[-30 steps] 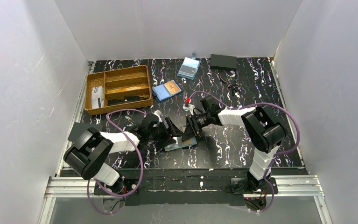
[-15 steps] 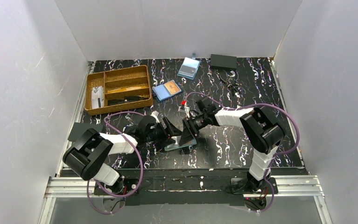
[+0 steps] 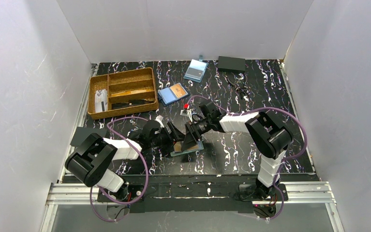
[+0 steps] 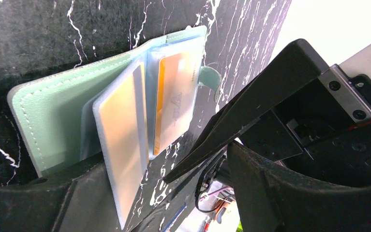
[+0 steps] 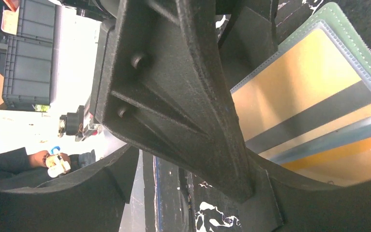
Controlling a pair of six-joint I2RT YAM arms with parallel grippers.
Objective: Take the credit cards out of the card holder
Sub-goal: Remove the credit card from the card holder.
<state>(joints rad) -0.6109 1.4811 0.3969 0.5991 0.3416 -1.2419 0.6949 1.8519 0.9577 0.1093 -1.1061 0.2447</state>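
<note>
two claws crowd one small thing, and that is where i see the trouble. the card holder (image 3: 188, 149) lies open on the table (image 3: 241, 150), close to the near edge and about midway between left and right. its pale green cover lies flat and its clear sleeves (image 4: 89, 135) fan up from it. my left claw (image 3: 175, 138) comes in from the left with its jaws spread wide and nothing clamped that i can make out. one finger lies over the holder's edge in the left wrist view, though i cannot tell whether it presses there. my right claw (image 3: 191, 139) comes in from the right, jaws also wide apart and empty, with one finger slanting just beside the holder's tab (image 4: 211, 77). no card is out yet. a gold card (image 4: 123, 145) sits in the sleeve that stands up and an orange card (image 4: 173, 104) in the one behind it. the right wrist view shows a gold face with a dark stripe (image 5: 319, 114) under plastic, and it may be the back of one of them. i judge the likeliest slip is closing on plastic and card together, so that the whole light holder lifts or skids to the right instead of giving up a card. the left claw would have to pin the cover firmly to stop that. a pinch on the sleeve alone could crease or tear it. the upright leaf could also flop over and hide the opening before i reach it. my fingers are so close across the holder that one claw could knock the other and shove the holder out from under both.
</note>
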